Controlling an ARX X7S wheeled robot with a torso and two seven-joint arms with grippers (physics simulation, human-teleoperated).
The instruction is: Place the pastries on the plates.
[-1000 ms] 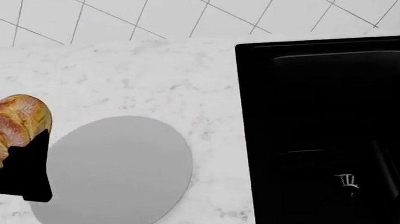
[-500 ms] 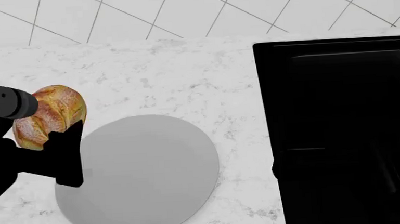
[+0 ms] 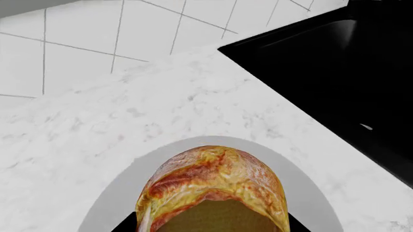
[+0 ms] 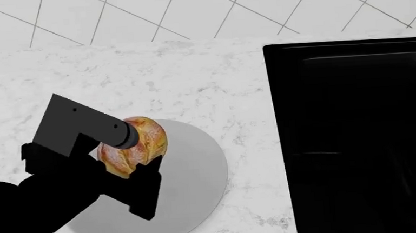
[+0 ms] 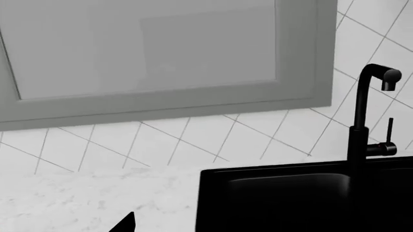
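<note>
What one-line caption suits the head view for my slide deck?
Left gripper holds the bread roll over the grey plate, beside the black sink.

Crusty roll — matt plate, marble counter

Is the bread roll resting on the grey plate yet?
Cannot tell. In the head view the bread roll, gripped by the left gripper, overlaps the grey plate, but neither that view nor the left wrist view shows its underside.
</note>
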